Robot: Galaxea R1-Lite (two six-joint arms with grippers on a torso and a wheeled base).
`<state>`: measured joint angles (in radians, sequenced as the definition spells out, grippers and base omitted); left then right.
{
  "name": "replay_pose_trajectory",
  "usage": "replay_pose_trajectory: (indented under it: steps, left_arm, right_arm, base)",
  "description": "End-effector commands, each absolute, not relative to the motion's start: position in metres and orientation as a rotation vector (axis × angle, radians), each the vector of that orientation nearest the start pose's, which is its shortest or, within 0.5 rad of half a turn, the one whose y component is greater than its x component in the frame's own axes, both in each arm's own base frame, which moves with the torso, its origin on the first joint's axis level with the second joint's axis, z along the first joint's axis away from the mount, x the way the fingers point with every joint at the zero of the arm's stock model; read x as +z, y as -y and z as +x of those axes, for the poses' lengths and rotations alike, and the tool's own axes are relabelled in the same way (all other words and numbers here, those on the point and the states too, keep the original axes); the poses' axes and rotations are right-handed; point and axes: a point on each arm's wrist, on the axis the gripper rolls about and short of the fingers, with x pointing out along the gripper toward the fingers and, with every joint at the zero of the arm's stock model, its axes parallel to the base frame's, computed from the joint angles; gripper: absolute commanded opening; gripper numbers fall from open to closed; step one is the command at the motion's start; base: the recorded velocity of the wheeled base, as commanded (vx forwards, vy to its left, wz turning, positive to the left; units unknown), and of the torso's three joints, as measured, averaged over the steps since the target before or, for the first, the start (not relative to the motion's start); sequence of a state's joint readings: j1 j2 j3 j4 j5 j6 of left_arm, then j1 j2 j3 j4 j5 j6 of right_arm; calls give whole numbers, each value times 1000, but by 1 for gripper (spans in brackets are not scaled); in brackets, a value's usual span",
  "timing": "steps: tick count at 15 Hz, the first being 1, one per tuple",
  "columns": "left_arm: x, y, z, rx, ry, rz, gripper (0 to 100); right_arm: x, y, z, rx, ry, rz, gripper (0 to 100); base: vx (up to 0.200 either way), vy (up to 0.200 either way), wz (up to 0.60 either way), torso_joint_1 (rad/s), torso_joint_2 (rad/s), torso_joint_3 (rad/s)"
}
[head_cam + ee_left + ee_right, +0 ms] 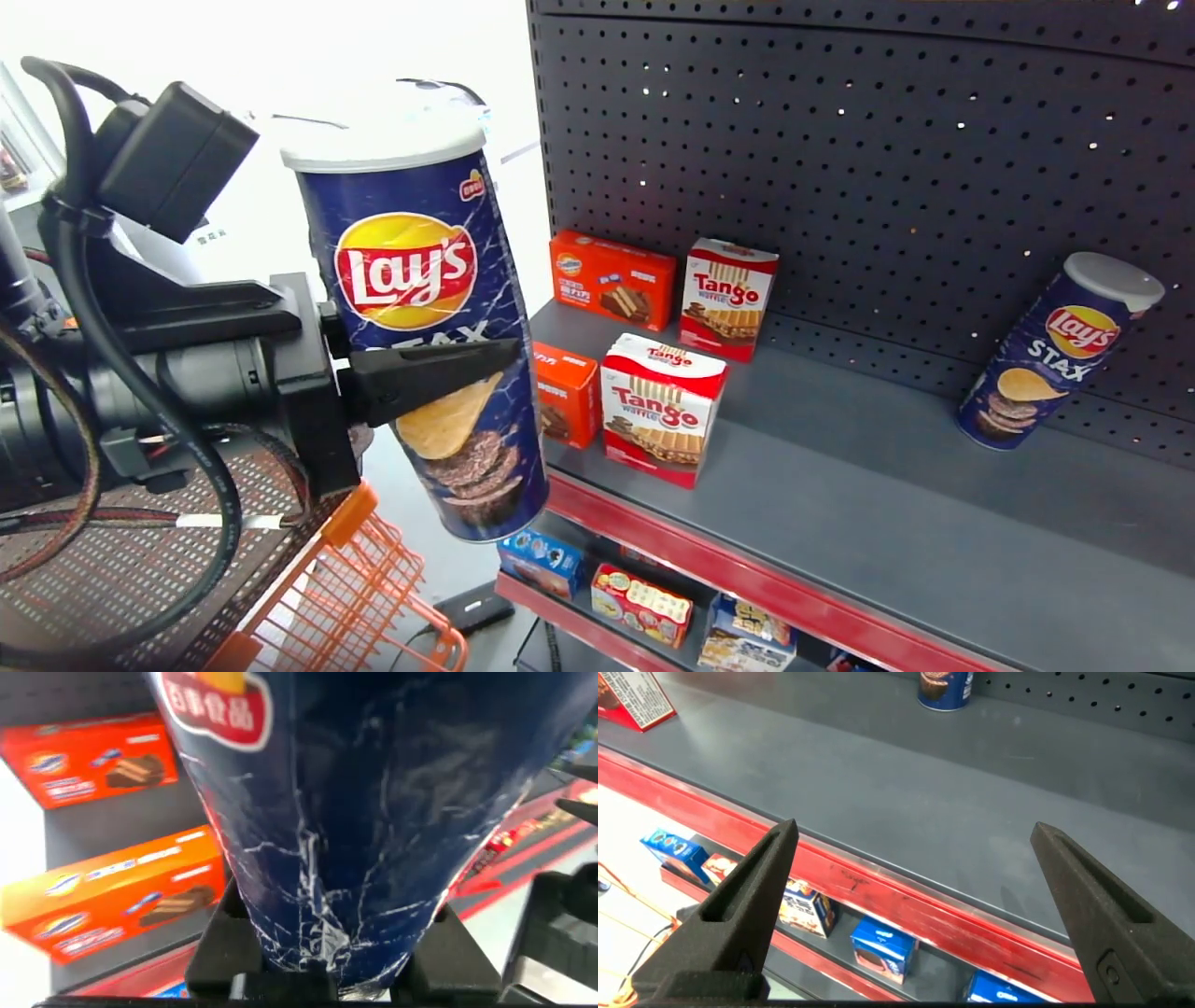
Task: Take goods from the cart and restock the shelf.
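The left end effector [485, 362] is clamped on a blue chip can [411, 280], held nearly upright above the orange cart [364, 588], just off the left end of the grey shelf [840, 504]. On the shelf stand two orange boxes [611, 280] and two red-and-white wafer boxes [663, 411]. Well to the right, a second chip can [1055, 359] stands upright near the pegboard [840, 140].

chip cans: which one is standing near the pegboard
The right-hand chip can: its base is on the shelf and it stands upright near the pegboard. The other chip can is off the shelf, clamped in the left gripper.
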<state>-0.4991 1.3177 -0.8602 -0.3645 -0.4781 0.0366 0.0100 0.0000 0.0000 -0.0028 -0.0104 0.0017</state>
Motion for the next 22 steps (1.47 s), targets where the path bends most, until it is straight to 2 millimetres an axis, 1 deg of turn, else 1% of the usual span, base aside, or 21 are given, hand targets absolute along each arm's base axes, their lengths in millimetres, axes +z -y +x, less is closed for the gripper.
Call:
replay_pose_trajectory:
  steps: [1,7,12,22]
  left_arm:
    - [266,117,187,-1006,-104,36,0]
    - [268,118,184,-1070,-91,34,0]
    - [271,119,184,-1072,-62,35,0]
    - [271,117,185,-1065,-63,33,0]
  right_arm:
    - [76,0,-23,2,3,2,100]
    - [76,0,-23,2,3,3,100]
    - [76,0,-23,2,3,3,100]
    - [76,0,-23,2,3,3,100]
  base:
    - [0,0,0,0,0,0]
    - [0,0,0,0,0,0]
    - [0,0,0,0,0,0]
    - [0,0,-600,1,1,2]
